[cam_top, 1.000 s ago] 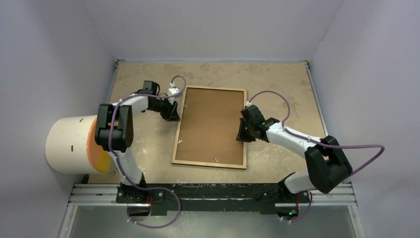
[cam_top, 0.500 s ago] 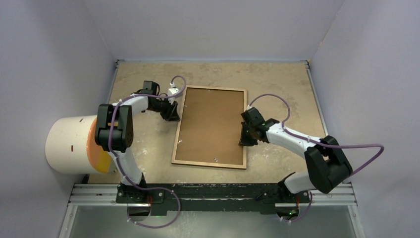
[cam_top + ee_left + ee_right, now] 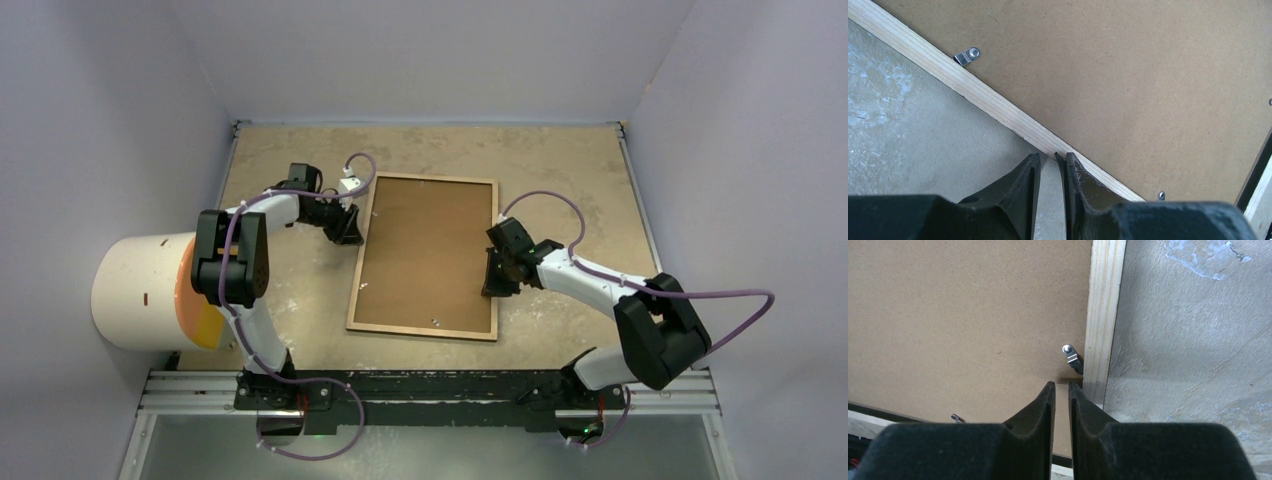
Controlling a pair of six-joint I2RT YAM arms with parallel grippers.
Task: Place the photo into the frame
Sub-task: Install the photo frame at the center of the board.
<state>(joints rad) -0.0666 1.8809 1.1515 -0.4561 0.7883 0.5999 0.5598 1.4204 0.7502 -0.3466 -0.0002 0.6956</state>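
The frame (image 3: 422, 332) lies face down mid-table, its light wood back rim up. The brown backing board (image 3: 425, 250) fills it. The photo is hidden. My left gripper (image 3: 350, 232) rests at the frame's left rim, its jaws nearly together with only table between them. In the left wrist view its tips (image 3: 1048, 157) touch the wood rim (image 3: 973, 90), with a metal clip (image 3: 967, 56) further along. My right gripper (image 3: 492, 282) sits over the right rim. In the right wrist view its tips (image 3: 1062, 386) are nearly together and empty, just below a metal clip (image 3: 1072, 359) by the rim (image 3: 1103, 315).
A white cylinder with an orange end (image 3: 140, 290) lies at the left beside the left arm. Pale walls close in the table at the back and both sides. A metal rail (image 3: 430, 390) runs along the near edge. More small clips sit around the board's edge.
My right gripper has slid a little along the frame's right rim toward the near edge. The left gripper and the frame have not moved.
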